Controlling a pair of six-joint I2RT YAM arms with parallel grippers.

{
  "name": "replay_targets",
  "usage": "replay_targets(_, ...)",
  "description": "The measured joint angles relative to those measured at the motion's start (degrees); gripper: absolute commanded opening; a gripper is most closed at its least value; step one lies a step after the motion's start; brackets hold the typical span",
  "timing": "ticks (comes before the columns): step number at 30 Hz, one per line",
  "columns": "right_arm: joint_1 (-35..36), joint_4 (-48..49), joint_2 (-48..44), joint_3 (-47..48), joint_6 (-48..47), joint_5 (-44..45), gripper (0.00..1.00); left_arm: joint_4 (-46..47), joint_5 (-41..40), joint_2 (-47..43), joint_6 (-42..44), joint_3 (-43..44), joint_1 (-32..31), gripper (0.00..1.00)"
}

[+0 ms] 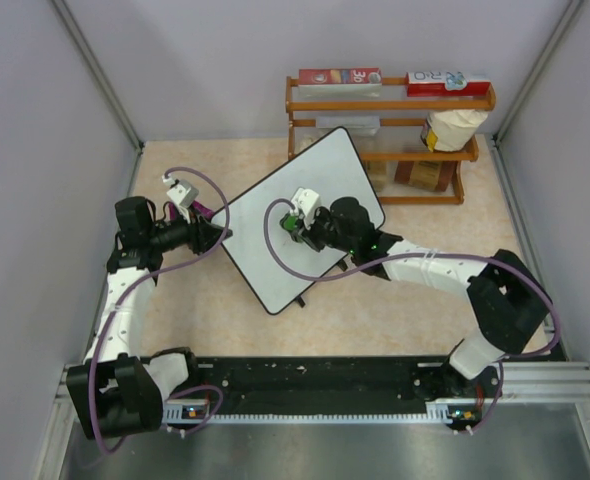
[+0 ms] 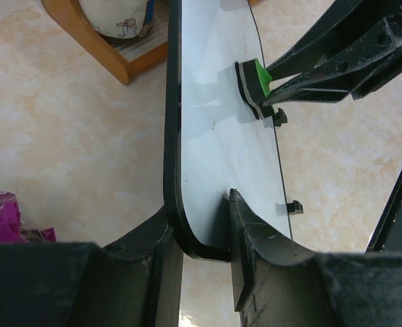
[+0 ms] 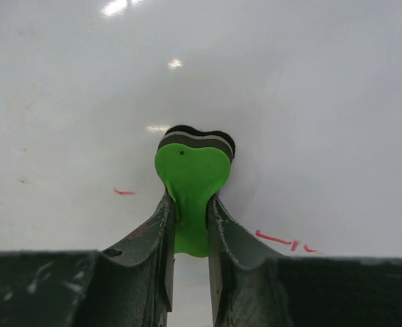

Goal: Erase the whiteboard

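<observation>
Whiteboard on beige table, left gripper clamping its edge. Right gripper pinches green eraser; red marks show only from right wrist.

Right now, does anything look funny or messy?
The whiteboard lies slanted to the table's edges, one corner pinched in the left jaws. A few red marks remain unwiped near the green eraser in the right jaws.

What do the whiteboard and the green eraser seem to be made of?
Whiteboard: glossy white surface, perhaps coated metal or melamine, since it mirrors lamp glare; black frame looks like plastic. Eraser: matte green body, likely plastic or foam, over dark, felt-like layers at its edge.
</observation>
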Motion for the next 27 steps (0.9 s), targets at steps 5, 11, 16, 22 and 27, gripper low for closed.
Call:
replay_targets(5, -2.84, 0.76, -0.55, -1.14, -0.59, 0.04, 0.00, -0.02, 0.00, 0.00, 0.00, 0.00, 0.00, 0.00)
replay_targets(11, -6.34, 1.62, -0.90, -2.21, -1.55, 0.17, 0.00, 0.00, 0.04, 0.00, -0.09, -0.09, 0.00, 0.00)
replay_targets(16, -10.21, 1.64, -0.90, -2.27, -2.08, 0.98, 0.00, 0.00, 0.20, 0.00, -0.15, -0.11, 0.00, 0.00)
replay_targets(22, -14.45, 1.70, -0.70, -2.86, -3.02, 2.99, 0.00, 0.04, 0.44, -0.02, -0.13, -0.11, 0.00, 0.00)
replay_targets(27, -16.87, 1.81, -0.17, -2.86, -3.50, 3.74, 0.00, 0.02, 0.46, -0.02, -0.13, -0.11, 0.00, 0.00)
